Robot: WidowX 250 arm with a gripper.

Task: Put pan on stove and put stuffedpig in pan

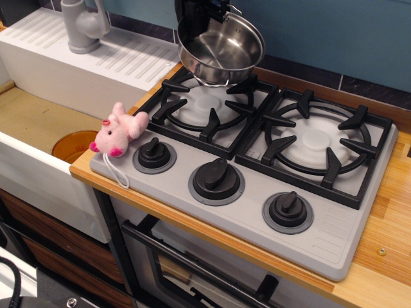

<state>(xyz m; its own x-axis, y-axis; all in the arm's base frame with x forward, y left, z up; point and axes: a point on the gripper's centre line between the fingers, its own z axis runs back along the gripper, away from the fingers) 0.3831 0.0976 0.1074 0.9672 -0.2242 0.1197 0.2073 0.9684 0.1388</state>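
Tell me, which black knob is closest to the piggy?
The leftmost knob. The stuffedpig lies just beside it at the stove's left corner; the middle knob and right knob sit farther along the row.

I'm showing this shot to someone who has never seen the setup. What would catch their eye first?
Probably the shiny steel pan, held tilted in the air by the dark gripper above the back of the stove's left burner. Next the small pink pig, lying at the stove's front left corner beside the leftmost knob, its white string trailing toward the counter edge.
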